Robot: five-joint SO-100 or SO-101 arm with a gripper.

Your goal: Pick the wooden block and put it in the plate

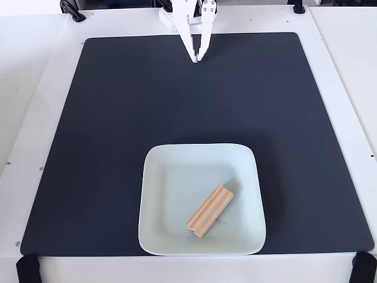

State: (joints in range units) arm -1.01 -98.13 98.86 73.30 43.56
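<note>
Wooden block (pixel 210 211): light tan, with paler and darker stripes running lengthwise along its grooves; the near end face is a shade darker. Plate (pixel 154 200): pale mint-white, a few faint dark specks toward the centre. Mat (pixel 118 118) beneath: flat charcoal-black, no pattern. Surface (pixel 35 88): plain white. End effector (pixel 196 58): white. Black clamps (pixel 26 268) at the near corners.

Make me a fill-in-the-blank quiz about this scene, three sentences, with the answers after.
1. The block lies inside the ____.
2. The plate sits on a ____ mat.
3. The gripper, at the mat's far edge, has its jaws ____ and holds nothing.

Missing words: plate; black; shut
</note>
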